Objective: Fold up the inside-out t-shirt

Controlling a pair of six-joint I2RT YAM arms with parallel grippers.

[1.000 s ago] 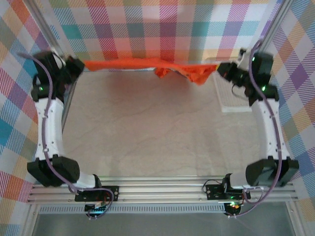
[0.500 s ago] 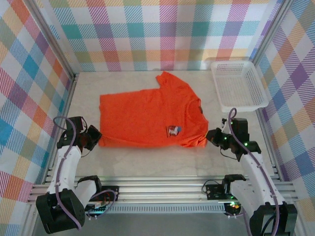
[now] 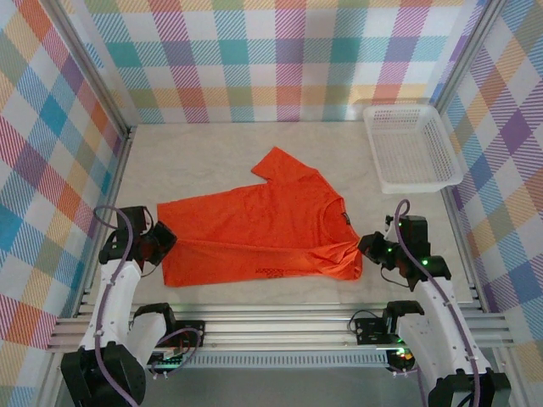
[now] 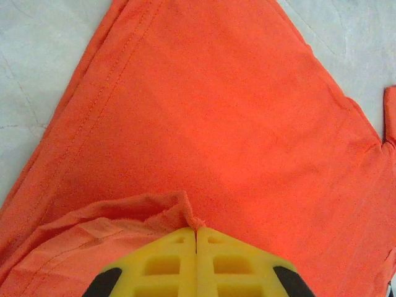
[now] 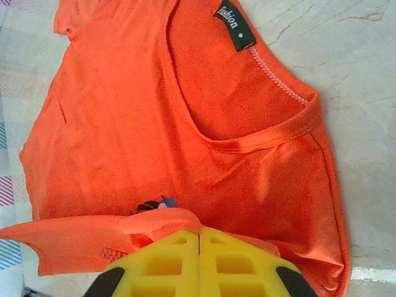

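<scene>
Where the two yellow fingers of the left gripper meet, they press flat against each other with a raised fold of the inside-out t-shirt nipped at their tips, so this gripper is closed on the cloth. From above, it sits about midway along the shirt's left edge, at the hem end. The right gripper is closed in the same way. Its yellow fingers touch along their length and a flap of orange fabric is drawn up over their tips. From above, it grips the right end of the garment, just beside the neckline. Just past those fingertips a small multicoloured patch of print shows on the fabric. Farther out the curved neck opening lies flat with its stitched seam showing, and a small dark label with white lettering sits at its far edge. Between the two grippers a raised fold runs across the shirt. The rest of the bright orange-red body is spread fairly flat on the pale, marbled table, neck to the right and hem to the left. One short sleeve juts toward the far side. A white mesh basket stands at the far right corner of the table, well apart from the shirt. Plaid-patterned panels in many colours close in the table on the far, left and right sides.
</scene>
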